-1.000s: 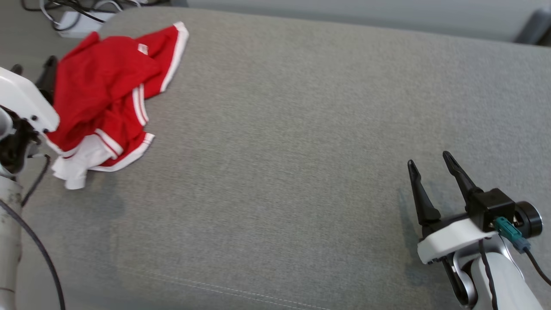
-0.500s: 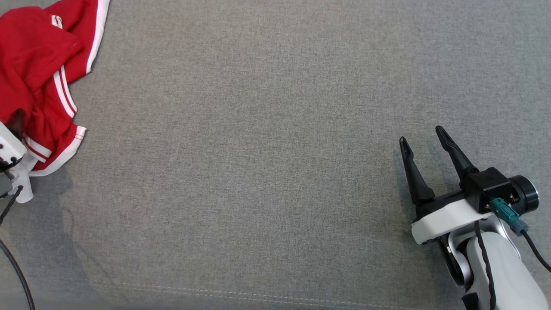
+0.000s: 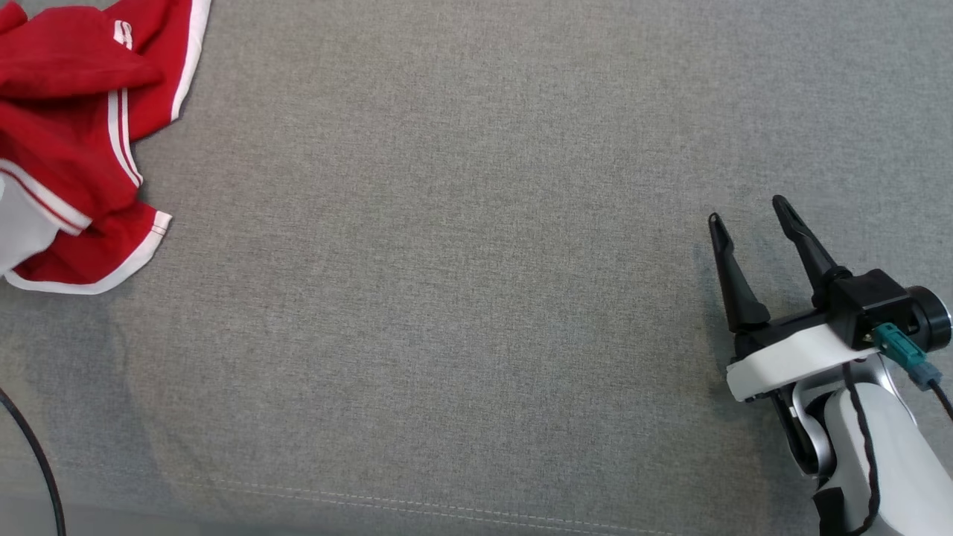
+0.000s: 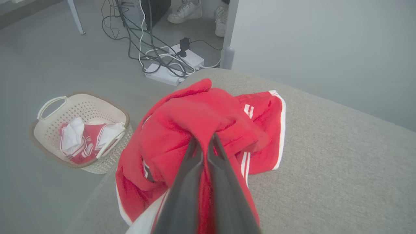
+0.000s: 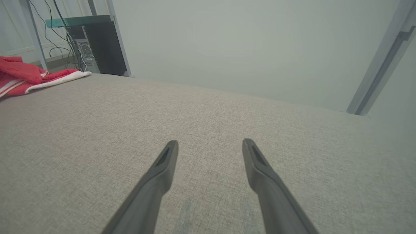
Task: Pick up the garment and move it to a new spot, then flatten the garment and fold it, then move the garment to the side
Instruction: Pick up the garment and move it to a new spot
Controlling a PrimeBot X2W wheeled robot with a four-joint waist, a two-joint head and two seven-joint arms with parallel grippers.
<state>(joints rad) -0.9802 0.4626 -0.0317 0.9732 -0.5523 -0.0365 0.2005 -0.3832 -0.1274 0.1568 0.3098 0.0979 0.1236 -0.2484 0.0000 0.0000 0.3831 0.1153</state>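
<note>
The garment (image 3: 67,141) is a crumpled red piece with white stripes and white trim, lying at the far left of the grey cushion (image 3: 447,298). In the left wrist view my left gripper (image 4: 204,144) is shut on a raised fold of the garment (image 4: 201,120), its two dark fingers pressed together with red cloth pinched at the tips. My right gripper (image 3: 748,212) hovers open over bare cushion at the right, far from the cloth. From the right wrist view the garment (image 5: 22,76) shows at the far left, with the right gripper (image 5: 210,144) holding nothing.
A cream basket (image 4: 107,104) holding red and white clothes stands on the floor beside the cushion's left end. Power strips and tangled cables (image 4: 169,65) lie on the floor behind it, near a person's shoes (image 4: 185,11). A stitched seam runs along the cushion's near edge.
The head camera has tilted down, so the whole picture shifted. My left gripper has shut on the garment, whose near part has bunched and shifted. The right gripper stays open.
</note>
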